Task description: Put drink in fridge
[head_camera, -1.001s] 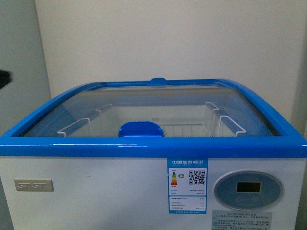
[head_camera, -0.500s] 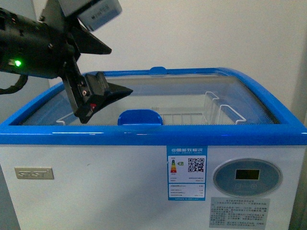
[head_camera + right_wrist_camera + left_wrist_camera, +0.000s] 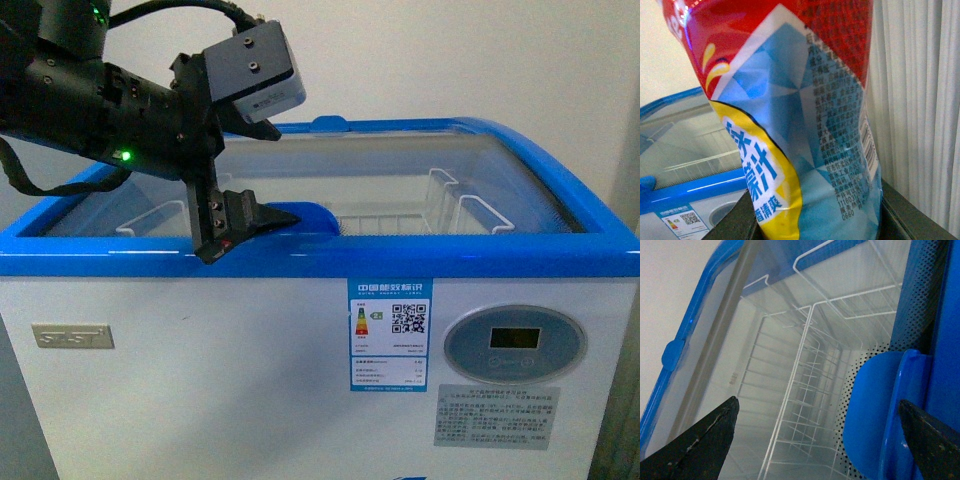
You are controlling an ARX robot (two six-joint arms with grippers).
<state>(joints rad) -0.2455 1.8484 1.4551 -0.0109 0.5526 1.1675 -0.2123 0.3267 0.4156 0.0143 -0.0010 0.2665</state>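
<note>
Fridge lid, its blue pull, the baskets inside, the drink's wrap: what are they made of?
Fridge lid: likely clear glass, glossy; the baskets show through it, and its edge has a dotted print.
Blue pull: moulded plastic with a smooth sheen.
Baskets: thin wire, apparently white-coated.
Drink wrap: thin printed plastic film, shiny and wrinkled.

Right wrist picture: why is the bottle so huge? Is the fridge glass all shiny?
Right wrist view: the drink sits close to the lens, so it fills the frame, its small print slightly soft. Front view: the fridge lid looks hazy, with no strong glare, and the open left pincer is sharp.
</note>
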